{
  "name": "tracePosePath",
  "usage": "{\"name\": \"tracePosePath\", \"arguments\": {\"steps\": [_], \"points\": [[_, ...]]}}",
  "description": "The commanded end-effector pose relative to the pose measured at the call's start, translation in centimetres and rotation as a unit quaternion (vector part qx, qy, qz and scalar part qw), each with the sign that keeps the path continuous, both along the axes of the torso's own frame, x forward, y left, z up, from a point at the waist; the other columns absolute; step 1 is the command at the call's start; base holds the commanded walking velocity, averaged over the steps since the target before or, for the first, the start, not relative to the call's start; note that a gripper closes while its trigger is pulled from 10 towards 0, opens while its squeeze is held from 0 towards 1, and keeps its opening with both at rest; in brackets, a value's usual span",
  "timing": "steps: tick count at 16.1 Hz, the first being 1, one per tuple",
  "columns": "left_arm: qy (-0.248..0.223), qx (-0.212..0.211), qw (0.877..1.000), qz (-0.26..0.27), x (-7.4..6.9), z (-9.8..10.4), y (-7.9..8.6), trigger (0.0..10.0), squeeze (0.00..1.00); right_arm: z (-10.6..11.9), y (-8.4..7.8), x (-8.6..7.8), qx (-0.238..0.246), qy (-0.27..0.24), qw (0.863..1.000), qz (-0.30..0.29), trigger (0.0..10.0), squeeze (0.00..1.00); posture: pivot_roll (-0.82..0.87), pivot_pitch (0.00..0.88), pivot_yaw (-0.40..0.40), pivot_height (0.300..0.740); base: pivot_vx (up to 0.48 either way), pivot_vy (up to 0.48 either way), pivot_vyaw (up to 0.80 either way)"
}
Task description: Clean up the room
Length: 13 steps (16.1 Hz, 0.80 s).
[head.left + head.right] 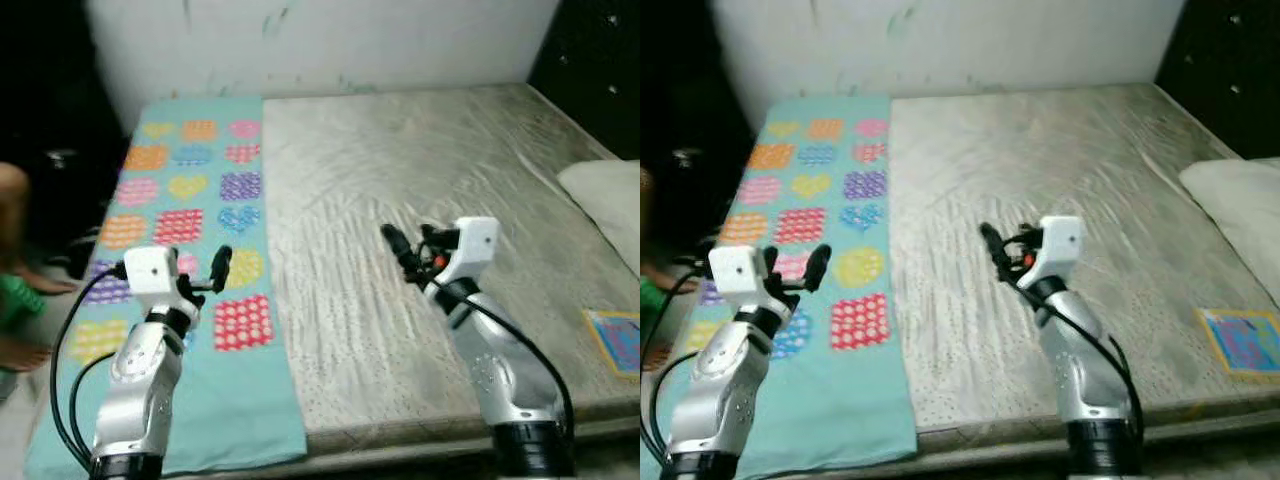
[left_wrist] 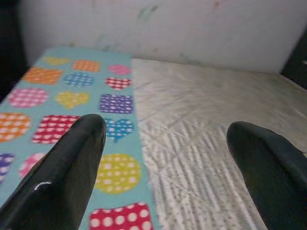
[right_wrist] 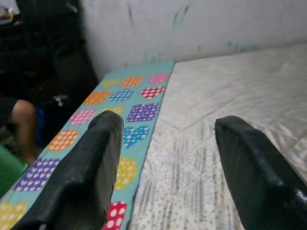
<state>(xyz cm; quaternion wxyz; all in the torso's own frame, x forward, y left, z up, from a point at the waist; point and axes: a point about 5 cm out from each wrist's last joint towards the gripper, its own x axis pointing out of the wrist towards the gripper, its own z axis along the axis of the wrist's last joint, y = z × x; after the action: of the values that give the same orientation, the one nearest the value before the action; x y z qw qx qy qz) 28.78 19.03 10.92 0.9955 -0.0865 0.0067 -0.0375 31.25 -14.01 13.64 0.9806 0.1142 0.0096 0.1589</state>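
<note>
Hovering low over the near edge of the bed point(image 1: 420, 200), both silver arms reached forward. The left gripper point(image 1: 215, 268) hung above the teal blanket point(image 1: 190, 300), its jaws spread wide with nothing between them, one black finger point(image 2: 67, 167) over the dotted patches in the left wrist view. The right gripper point(image 1: 400, 252) floated over the bare grey mattress point(image 1: 1040, 180), jaws likewise spread and empty, its fingers point(image 3: 91, 163) framing the seam where blanket met mattress.

That blanket ran as a long strip down the bed's left side, from the near edge up to the wall, patterned with polka-dot hearts and squares in red, yellow, purple and orange. It lay flat, draping a little over the foot.

Out on the right, near the bed's front corner, a small colourful book point(image 1: 615, 340) lay flat on the mattress. Farther back on that side a white pillow point(image 1: 605, 200) rested at the edge.

Off to the left, beside the bed, part of a bare-legged person point(image 1: 15, 270) was visible. Beyond it all stood the pale, scuffed wall point(image 1: 330, 40).
</note>
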Motion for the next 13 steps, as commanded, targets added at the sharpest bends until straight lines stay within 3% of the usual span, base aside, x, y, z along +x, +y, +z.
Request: {"name": "tracePosePath", "arguments": {"steps": [1,13], "points": [[0.007,0.004,1.000,0.002,0.00,-0.25,0.13,10.0,0.00,-0.45,-0.17,0.03,-0.006,0.006,1.000,-0.006,10.0,0.00,-0.16,0.000,0.018,0.740,0.000,0.000,0.00],[0.006,0.009,1.000,0.010,0.73,-0.39,0.28,10.0,0.00,-0.37,0.77,0.91,-0.014,-0.004,1.000,0.005,10.0,0.00,-0.15,0.000,0.003,0.740,0.000,0.000,0.00]]}}
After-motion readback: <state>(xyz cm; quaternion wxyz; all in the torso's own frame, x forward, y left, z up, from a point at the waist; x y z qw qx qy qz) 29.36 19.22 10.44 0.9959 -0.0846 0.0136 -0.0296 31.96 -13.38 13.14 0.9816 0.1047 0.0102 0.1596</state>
